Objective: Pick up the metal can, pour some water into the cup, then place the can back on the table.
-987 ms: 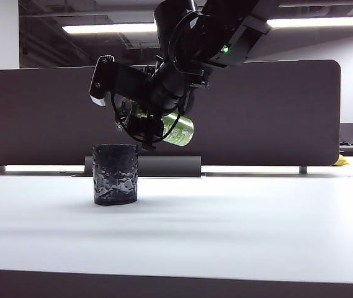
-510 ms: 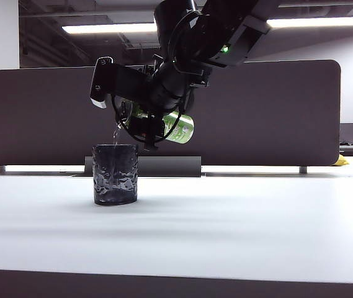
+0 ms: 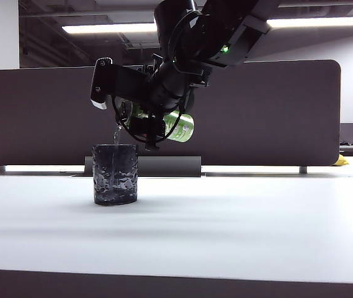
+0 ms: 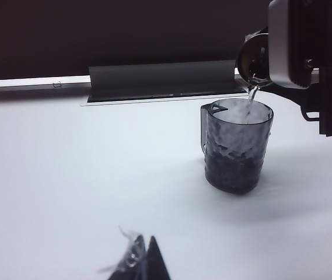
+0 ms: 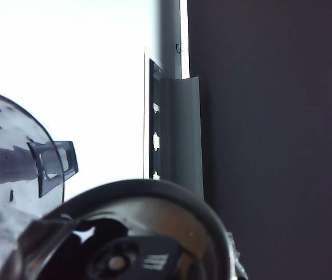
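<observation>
- One cup (image 3: 115, 174): a short, dark, bumpy mug with a handle standing upright on the table (image 3: 238, 223). It is my landmark here.
- One metal can (image 3: 177, 127): bright green, tipped almost level in the air, just above the cup and to its right in the exterior view, with its silver top (image 5: 148, 233) over the cup's rim.
- One thin stream of water (image 4: 251, 98) falls from the can's mouth into the cup (the left wrist view shows it landing inside the far rim).
- My right gripper (image 3: 145, 127) is clamped around the can's body, holding it up above the cup; the jaws stand at about the can's width.
- My left gripper (image 4: 142, 262) is well away from the cup, low over the bare table; only a dark tip of it shows, and it is fully shut.
- One dark partition panel (image 3: 275, 112) stands behind the cup, and one grey bracket (image 4: 163, 79) sits at its foot, just behind the cup.
- Writing: the can carries pale marks on the green, but they are too small and tilted to read; I can make out no brand or label on the cup.
- The cup is seen to be translucent from the left wrist view, darker toward its base.
</observation>
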